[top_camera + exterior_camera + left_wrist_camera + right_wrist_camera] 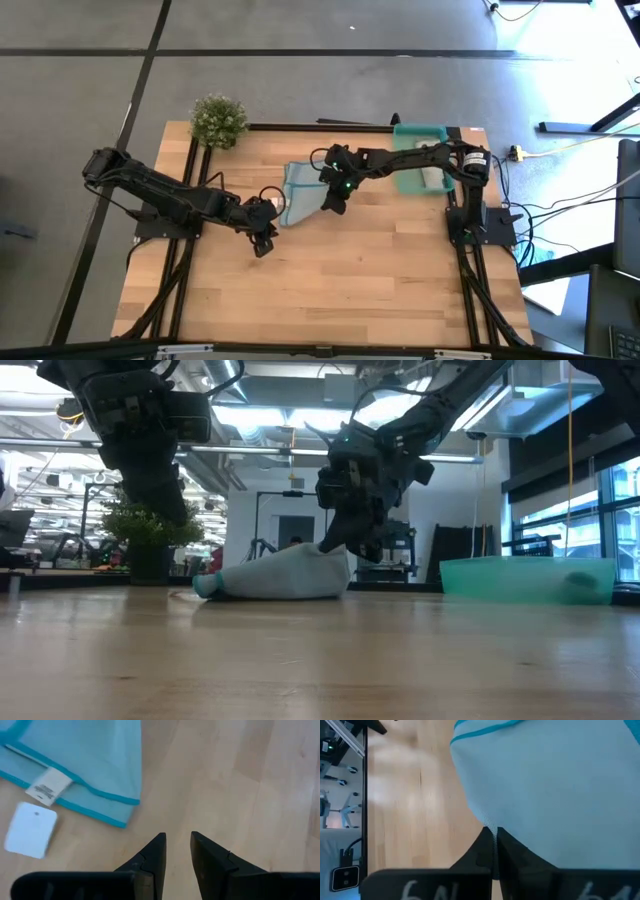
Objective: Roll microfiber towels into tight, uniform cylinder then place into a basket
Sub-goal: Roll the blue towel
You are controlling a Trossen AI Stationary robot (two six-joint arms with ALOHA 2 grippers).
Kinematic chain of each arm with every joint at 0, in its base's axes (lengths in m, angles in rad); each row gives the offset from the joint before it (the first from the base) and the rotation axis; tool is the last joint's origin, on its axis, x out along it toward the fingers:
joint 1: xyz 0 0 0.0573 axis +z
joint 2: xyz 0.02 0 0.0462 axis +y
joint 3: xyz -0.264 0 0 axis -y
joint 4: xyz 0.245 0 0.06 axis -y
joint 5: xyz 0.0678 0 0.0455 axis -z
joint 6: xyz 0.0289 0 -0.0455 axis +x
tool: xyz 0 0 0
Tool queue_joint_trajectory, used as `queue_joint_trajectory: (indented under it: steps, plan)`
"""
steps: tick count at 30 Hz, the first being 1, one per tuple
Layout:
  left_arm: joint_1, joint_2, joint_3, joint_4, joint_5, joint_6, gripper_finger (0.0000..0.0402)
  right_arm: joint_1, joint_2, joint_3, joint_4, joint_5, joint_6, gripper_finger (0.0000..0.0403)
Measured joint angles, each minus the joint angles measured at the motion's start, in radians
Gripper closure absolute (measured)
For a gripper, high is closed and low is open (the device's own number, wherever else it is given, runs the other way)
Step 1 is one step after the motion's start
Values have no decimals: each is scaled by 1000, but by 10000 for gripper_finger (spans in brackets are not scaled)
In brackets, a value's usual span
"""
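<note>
On the pale wooden surface (340, 280), the soft light-blue microfiber towel (300, 192) lies mid-table, limp and light. The right gripper (495, 836) pinches its edge with closed fingers; the left gripper (176, 847), fingers slightly parted, hovers empty beside its hemmed corner, a good hold.

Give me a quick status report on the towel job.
Right pincer shut on light blue towel. Left pincer slightly open, empty, beside towel's corner. Teal bin holds something pale. Nothing in the way.

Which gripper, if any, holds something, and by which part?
The right gripper pinches the light blue towel at its edge. The left gripper holds nothing.
</note>
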Motion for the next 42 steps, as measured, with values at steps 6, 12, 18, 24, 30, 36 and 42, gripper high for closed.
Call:
queue_joint_trajectory:
  steps: [6, 12, 18, 24, 30, 36, 42]
  plan:
    - [7, 43, 0, 32, -140, 76, 317, 0, 0, 0, 3, 3, -4, 396]
    - [32, 113, 0, 148, -174, 233, 317, 0, 0, 0, 11, 5, -3, 396]
    - [40, 118, 0, 153, -173, 256, 323, 0, 0, 1, 12, 5, -3, 396]
    - [40, 116, 0, 158, -152, 257, 323, 0, 0, 2, 12, 22, -3, 396]
    - [40, 116, 0, 165, -143, 260, 311, 0, 0, 2, 12, 24, -4, 396]
    - [43, 128, 0, 186, -154, 260, 308, 0, -1, 2, 11, 35, -4, 396]
    - [77, 199, 1, 247, -174, 261, 311, 0, -1, 2, 12, 52, -6, 396]
